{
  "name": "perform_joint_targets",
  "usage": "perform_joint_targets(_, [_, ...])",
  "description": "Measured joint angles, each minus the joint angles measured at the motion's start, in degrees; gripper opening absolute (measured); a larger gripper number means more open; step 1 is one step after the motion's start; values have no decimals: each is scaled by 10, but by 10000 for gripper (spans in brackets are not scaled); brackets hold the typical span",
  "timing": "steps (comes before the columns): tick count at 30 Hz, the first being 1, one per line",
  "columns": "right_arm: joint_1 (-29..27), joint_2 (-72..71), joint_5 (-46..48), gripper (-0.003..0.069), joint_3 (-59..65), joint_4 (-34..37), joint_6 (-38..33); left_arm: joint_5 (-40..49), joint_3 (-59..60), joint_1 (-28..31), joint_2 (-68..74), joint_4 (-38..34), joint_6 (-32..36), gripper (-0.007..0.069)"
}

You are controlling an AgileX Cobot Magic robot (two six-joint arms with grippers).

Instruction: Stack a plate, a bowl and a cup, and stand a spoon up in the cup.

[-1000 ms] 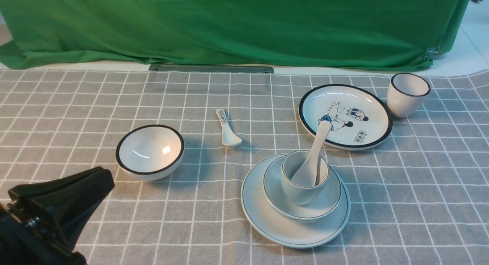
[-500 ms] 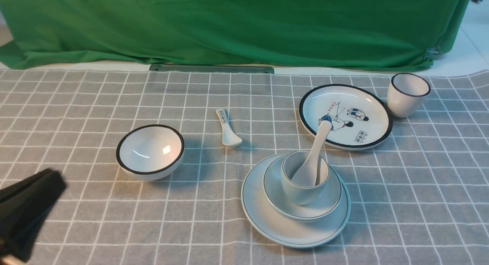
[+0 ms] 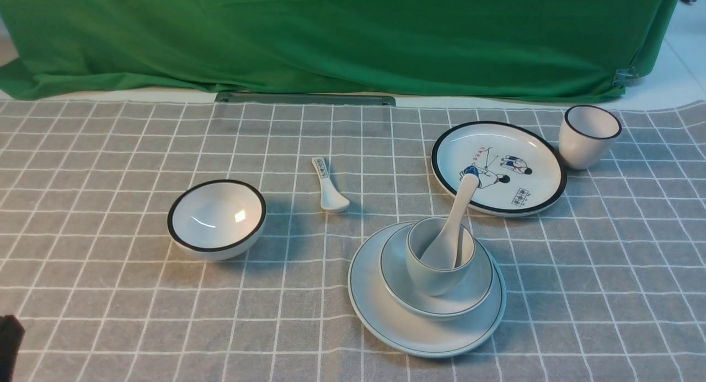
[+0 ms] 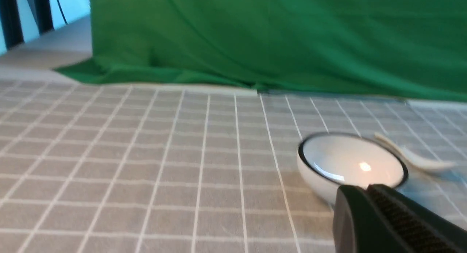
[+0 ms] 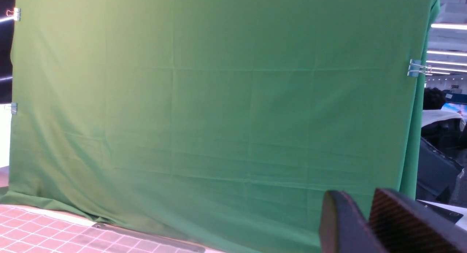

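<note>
- Large plain pale grey-white round ceramic plate with a thin dark rim line sits on the grey checked cloth counter, front right of centre.
- Wide shallow pale grey-white bowl with a thin rim line is nested in the plate; plain pale handleless cup stands in the bowl; larger plain white ceramic soup spoon stands in the cup, handle leaning toward 1 o'clock.
- Stack looks complete as it lies.
- Handling, my guess: glazed ceramic, stiff, smooth and slippery, chips if knocked. The stack is top-heavy with the spoon loose in the cup.
- If moved, take hold at the plate rim and lift level. For the spoon alone, pinch mid-handle.
- Distractors: black-rimmed deep white bowl at 9 o'clock from the stack, small patterned-handle spoon at 11, cartoon plate at 1, black-rimmed cup beyond it.
- Left hand: fingers pressed together, nothing held, near the black-rimmed bowl; only a sliver shows at the front view's lower left edge.
- Right hand: fingers nearly together with a narrow gap, nothing between them, facing the green backdrop, well away from the dishes.
</note>
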Motion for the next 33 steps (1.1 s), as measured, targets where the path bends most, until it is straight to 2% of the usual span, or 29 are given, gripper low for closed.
perform_joint_targets(7, [0, 0, 0, 184, 0, 0, 0, 46, 0, -41, 0, 12, 0, 13])
perform_joint_targets(33, [0, 0, 1, 211, 0, -1, 0, 47, 0, -42, 0, 14, 0, 17])
